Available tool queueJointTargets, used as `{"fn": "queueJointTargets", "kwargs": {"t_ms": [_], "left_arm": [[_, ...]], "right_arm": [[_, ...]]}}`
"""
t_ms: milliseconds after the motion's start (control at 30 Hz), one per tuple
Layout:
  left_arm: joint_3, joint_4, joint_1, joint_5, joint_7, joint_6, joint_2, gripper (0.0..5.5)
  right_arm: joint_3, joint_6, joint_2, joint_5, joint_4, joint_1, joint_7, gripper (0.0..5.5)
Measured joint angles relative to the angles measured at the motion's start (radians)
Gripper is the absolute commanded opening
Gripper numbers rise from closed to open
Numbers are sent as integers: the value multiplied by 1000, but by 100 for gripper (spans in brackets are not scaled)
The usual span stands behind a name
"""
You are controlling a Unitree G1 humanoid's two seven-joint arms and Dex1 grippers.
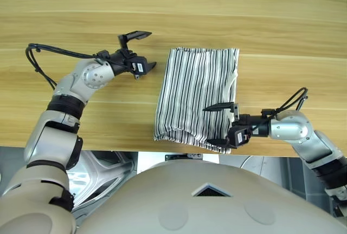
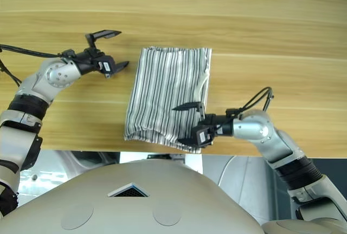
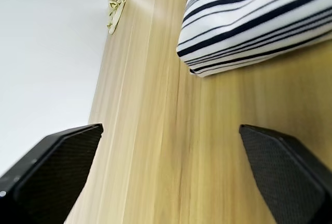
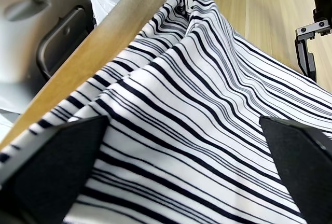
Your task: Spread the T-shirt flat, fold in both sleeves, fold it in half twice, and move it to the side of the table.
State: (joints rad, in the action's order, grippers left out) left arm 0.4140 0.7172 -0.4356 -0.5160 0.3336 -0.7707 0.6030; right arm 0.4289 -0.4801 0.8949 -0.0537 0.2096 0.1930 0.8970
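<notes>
A black-and-white striped T-shirt [image 1: 195, 96] lies folded into a tall rectangle on the wooden table [image 1: 173, 6], its near end reaching the front edge. My left gripper [image 1: 145, 50] stands open just left of the shirt's far left corner, with nothing between its fingers. At the shirt's near right corner my right gripper [image 1: 219, 124] is open, its fingers spread over the cloth's edge. The right wrist view has the striped fabric [image 4: 197, 130] bunched close between the two fingertips. The left wrist view has a shirt corner [image 3: 249, 22] beyond the fingertips.
Bare wood stretches behind and to both sides of the shirt. The table's front edge [image 1: 108, 148] runs just below the shirt's near end. A black cable [image 1: 40, 55] loops off my left arm.
</notes>
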Motion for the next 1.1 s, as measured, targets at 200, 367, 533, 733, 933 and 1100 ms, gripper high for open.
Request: {"fn": "queueJointTargets", "kwargs": {"t_ms": [200, 367, 533, 733, 933, 1100], "left_arm": [[0, 0, 1, 0, -1, -2, 3, 491], [0, 0, 2, 0, -2, -2, 4, 491], [0, -5, 5, 0, -2, -2, 12, 491], [0, -7, 7, 2, -1, -4, 18, 491], [-46, -23, 53, 127, 74, -39, 58, 491], [-105, -124, 99, 410, 295, -47, 110, 538]], "right_arm": [[-37, -12, 39, 18, -3, 34, 2, 540], [-67, -27, 68, 24, -3, 62, 3, 540], [-111, -28, 101, 27, 3, 78, 17, 540], [-190, -29, 109, 22, 21, 90, 8, 540], [-282, -55, 106, 127, 104, 128, -2, 540], [-317, -69, 96, 257, 162, 138, 5, 540]]}}
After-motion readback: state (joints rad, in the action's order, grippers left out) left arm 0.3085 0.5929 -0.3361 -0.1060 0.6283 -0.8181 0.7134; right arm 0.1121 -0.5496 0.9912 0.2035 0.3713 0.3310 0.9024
